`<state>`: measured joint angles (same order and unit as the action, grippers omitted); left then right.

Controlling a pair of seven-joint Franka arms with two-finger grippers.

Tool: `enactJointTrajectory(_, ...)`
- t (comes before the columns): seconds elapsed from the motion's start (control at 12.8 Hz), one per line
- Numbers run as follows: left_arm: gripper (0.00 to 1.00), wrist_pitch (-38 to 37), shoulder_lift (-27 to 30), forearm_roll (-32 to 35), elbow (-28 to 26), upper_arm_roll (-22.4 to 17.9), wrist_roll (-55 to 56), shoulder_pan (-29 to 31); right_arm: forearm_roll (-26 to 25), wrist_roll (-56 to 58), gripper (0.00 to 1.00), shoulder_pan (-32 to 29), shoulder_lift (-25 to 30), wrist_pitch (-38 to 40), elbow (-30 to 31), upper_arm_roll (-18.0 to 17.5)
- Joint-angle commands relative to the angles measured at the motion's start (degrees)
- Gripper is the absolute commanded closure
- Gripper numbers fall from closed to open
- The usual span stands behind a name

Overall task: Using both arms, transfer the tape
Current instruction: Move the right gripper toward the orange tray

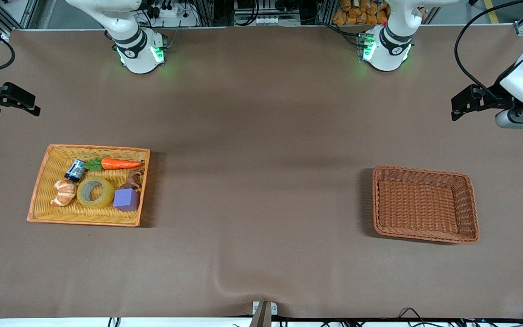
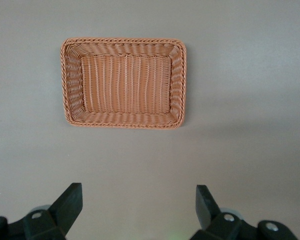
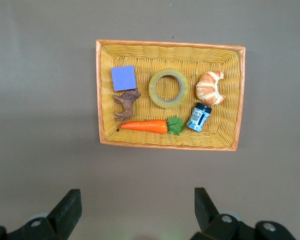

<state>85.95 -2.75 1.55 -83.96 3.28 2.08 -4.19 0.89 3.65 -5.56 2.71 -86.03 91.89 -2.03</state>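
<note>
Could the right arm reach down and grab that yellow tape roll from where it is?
Probably yes. The tape lies flat and uncovered in the yellow tray, between the croissant and purple cube. The right gripper is open, and nothing lies over the tape.

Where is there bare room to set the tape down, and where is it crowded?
The brown basket holds nothing. The bare table between it and the yellow tray is free. The tray is crowded: the tape lies between croissant and purple cube, with carrot and bottle beside.
</note>
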Motion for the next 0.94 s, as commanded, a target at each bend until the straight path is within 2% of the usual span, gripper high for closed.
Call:
enactJointTrajectory(0.0,0.0,1.5,-1.1,0.9,1.1,0.2,-0.2,0.2,-0.7,0.0,0.0,0.2,0.5,0.3,0.4,0.1)
enactJointTrajectory(0.47,0.0,4.0,-2.7,0.8,0.9,0.2,-0.2,0.1,-0.1,0.7,0.0,0.7,-0.1,1.9,0.4,-0.2)
enactJointTrajectory(0.86,0.0,4.2,-3.2,0.0,0.6,0.2,-0.2,0.2,0.9,3.4,0.0,5.7,-0.9,2.4,-0.2,-0.3)
